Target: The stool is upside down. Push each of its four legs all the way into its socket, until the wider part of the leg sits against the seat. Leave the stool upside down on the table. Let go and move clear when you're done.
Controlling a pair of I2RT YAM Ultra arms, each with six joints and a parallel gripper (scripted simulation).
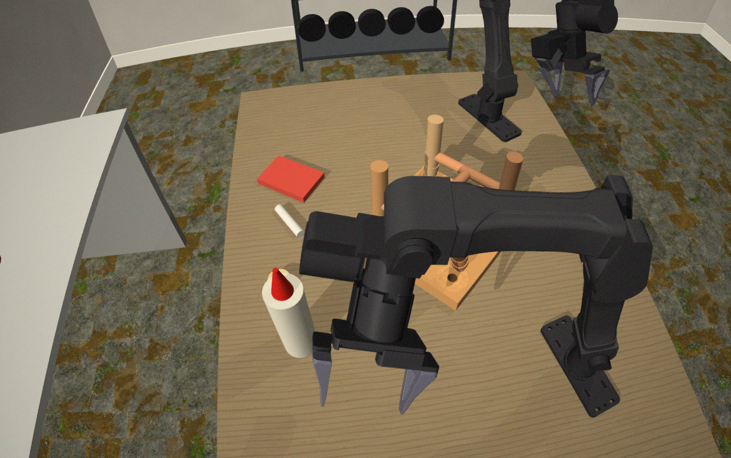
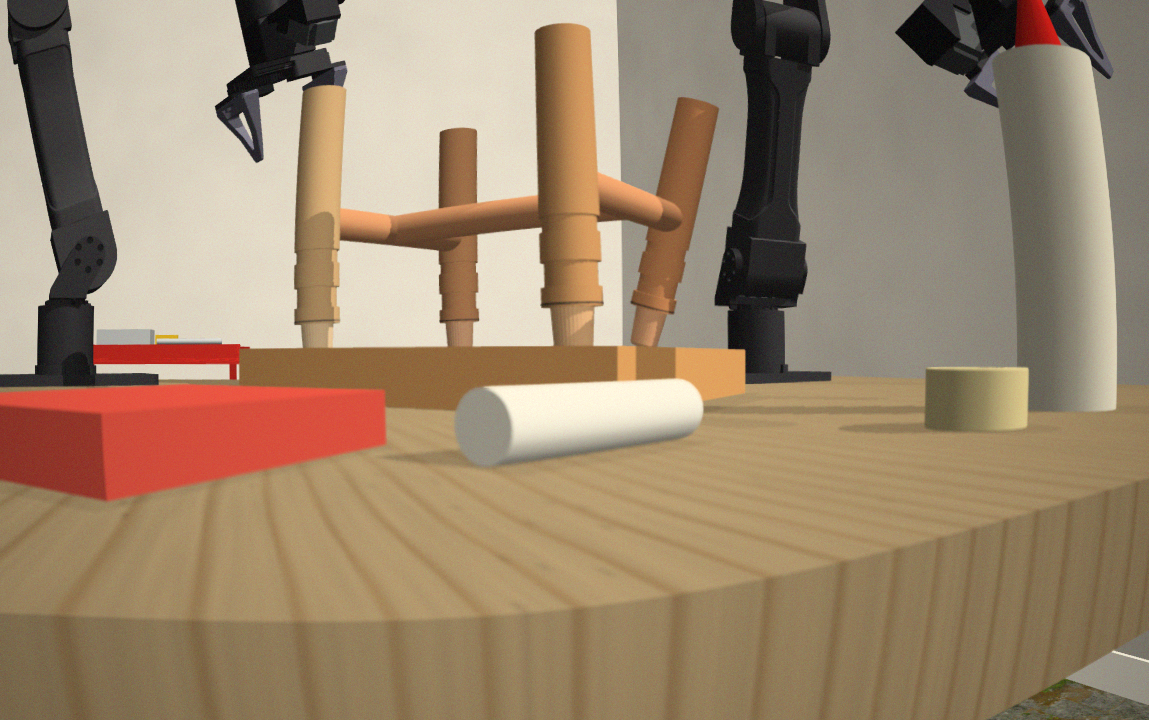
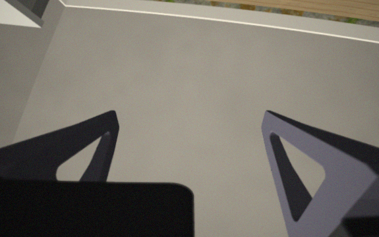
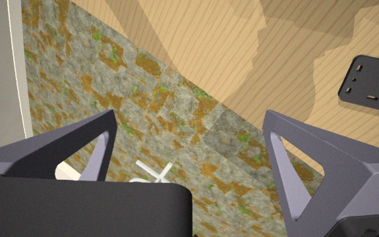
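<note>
The upside-down stool's flat wooden seat [image 1: 453, 278] [image 2: 488, 371] lies in the middle of the table. Its legs stand up from it: a light tan one [image 1: 433, 142] [image 2: 318, 214], an orange one [image 1: 379, 182] [image 2: 567, 170], and a dark brown one [image 1: 510, 168] [image 2: 672, 214]. The last leg [image 2: 457, 232] leans and is mostly hidden behind my left arm in the top view. Their narrow tips show above the seat. A crossbar [image 2: 506, 219] joins the legs. My left gripper [image 1: 368, 381] [image 3: 190, 118] is open and empty, high above the table's near part. My right gripper [image 1: 572, 79] [image 4: 189, 118] is open and empty, above the floor beyond the far right edge.
A red flat block [image 1: 289, 177], a white cylinder [image 1: 289, 220] and a cream bottle with a red cone tip [image 1: 288, 316] lie left of the stool. A tape roll [image 2: 975, 397] sits by the bottle. A white desk [image 1: 32, 228] stands left of the table and a rack [image 1: 370, 25] behind it.
</note>
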